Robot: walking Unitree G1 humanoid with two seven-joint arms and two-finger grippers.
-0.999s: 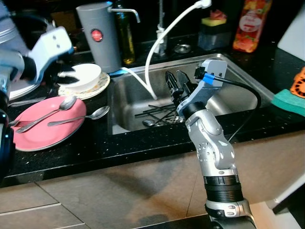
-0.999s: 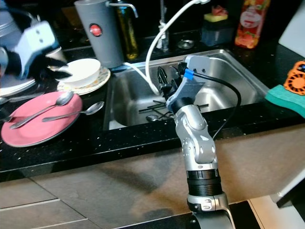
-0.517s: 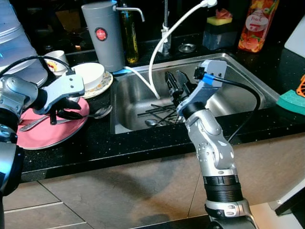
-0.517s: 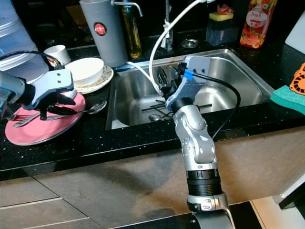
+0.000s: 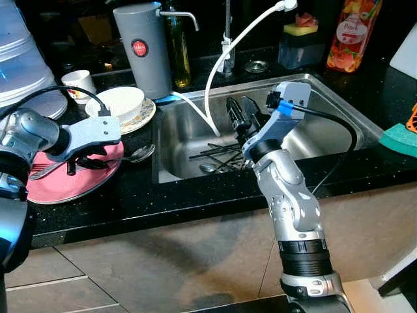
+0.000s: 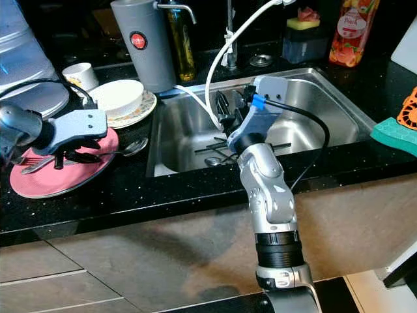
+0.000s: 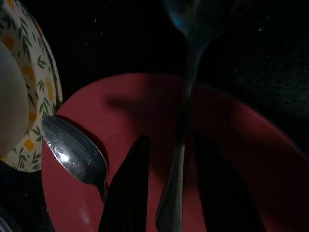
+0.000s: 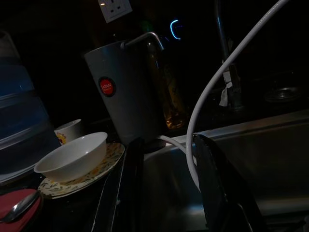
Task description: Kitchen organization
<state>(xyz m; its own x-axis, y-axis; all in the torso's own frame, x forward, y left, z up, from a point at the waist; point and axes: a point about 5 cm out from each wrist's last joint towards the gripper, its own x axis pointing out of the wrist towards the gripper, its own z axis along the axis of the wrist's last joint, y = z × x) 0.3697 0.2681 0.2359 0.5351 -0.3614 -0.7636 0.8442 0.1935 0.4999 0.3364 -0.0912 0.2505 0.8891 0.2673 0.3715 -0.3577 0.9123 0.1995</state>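
Pink plate [image 5: 49, 186], white bowl [image 5: 124, 104] on yellow-floral saucer [image 5: 144, 116]

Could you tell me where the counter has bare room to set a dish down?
The counter between the sink and the sponge is bare, as is the front strip before the pink plate. It is crowded around the white bowl and cup.

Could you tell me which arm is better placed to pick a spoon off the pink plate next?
Left. The left claw hangs open right over the pink plate, its fingers either side of a spoon handle. The right claw is over the sink, well away.
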